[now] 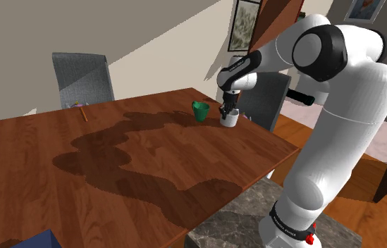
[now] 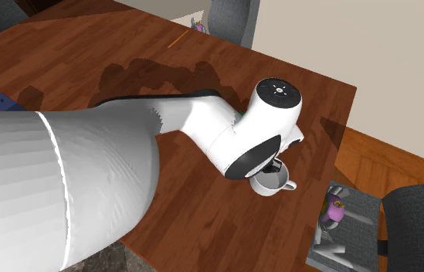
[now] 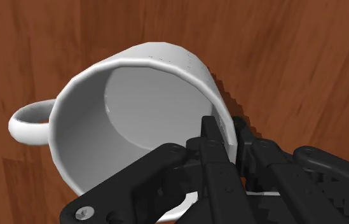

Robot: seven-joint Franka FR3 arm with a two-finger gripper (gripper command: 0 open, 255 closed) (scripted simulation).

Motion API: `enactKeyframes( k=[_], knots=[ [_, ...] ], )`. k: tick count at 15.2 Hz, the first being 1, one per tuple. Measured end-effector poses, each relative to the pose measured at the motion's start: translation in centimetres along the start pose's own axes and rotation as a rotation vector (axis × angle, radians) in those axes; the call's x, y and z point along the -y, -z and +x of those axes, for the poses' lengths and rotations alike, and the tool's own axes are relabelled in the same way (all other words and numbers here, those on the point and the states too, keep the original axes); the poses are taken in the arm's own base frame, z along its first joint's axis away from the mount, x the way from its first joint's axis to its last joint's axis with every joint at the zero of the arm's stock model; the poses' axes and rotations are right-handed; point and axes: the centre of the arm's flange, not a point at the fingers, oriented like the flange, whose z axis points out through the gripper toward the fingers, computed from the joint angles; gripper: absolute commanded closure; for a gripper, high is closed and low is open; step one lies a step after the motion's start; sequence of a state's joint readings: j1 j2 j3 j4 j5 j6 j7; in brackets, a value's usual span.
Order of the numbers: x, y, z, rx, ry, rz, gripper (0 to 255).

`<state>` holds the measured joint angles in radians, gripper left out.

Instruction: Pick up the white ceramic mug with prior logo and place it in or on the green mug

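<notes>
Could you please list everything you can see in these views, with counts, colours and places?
table: one, brown wood, in front of the stand.
white mug: one, white, near the table's edge.
green mug: one, green, on the table at the white mug's left in the shoulder view.
grey chairs: three, grey, beside the table.
thin stick: one, orange, on the table near a chair.
framed pictures: two, on the wall.
stand: one, mottled grey, shoulder view's lower right.
arm: one, white with dark joints.
gripper: one, black, shut on the white mug's wall.
</notes>
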<state>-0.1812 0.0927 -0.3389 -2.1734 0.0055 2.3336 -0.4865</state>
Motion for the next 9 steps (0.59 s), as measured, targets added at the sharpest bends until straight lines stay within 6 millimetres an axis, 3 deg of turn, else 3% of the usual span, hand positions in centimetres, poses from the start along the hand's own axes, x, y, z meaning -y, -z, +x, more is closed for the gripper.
enactKeyframes(
  k=[9],
  knots=[
    [-0.2, 4.7, 0.2, 0.000, 0.000, 0.000, 255]
  ],
)
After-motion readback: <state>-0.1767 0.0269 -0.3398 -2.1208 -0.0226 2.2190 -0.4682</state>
